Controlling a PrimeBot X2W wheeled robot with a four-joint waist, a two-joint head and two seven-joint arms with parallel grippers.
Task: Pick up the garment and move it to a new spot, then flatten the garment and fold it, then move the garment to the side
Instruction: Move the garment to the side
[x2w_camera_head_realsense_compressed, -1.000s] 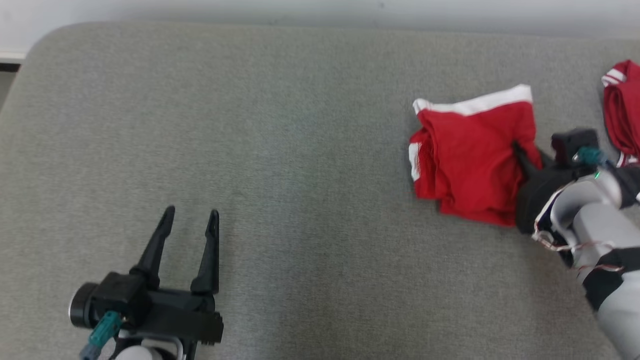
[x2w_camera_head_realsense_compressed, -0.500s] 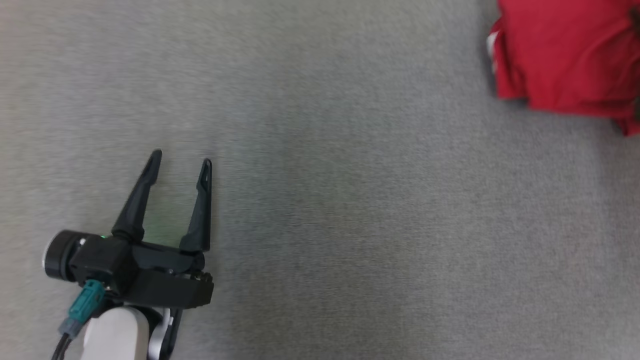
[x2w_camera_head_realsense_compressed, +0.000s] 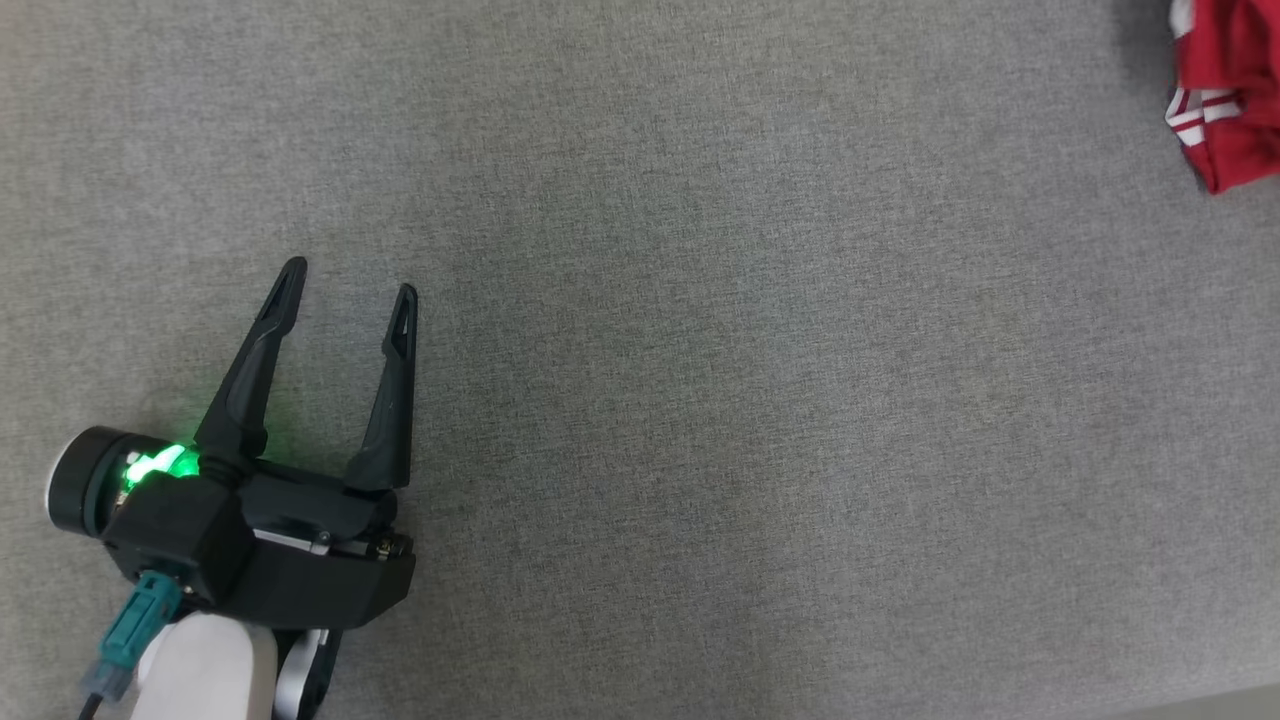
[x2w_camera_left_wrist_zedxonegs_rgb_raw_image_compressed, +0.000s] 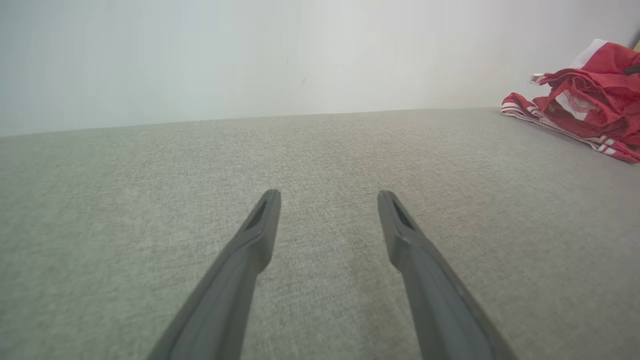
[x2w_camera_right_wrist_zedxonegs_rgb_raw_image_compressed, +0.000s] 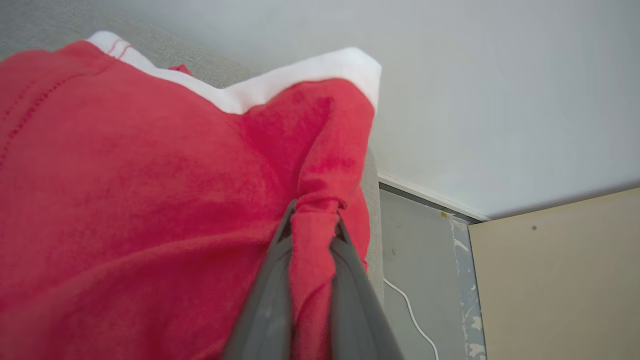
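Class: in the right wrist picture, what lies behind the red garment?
Behind the red garment, pinched by the right gripper, show a strip of grey cushion, a pale wall and a white cable. The garment hides the rest of the cushion from this camera.

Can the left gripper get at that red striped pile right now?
Probably, with a long stretch: the left gripper is open, and bare grey surface lies between it and the red striped pile.

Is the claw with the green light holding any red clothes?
No, the left gripper has its fingers spread wide apart, with nothing but the grey surface showing between them.
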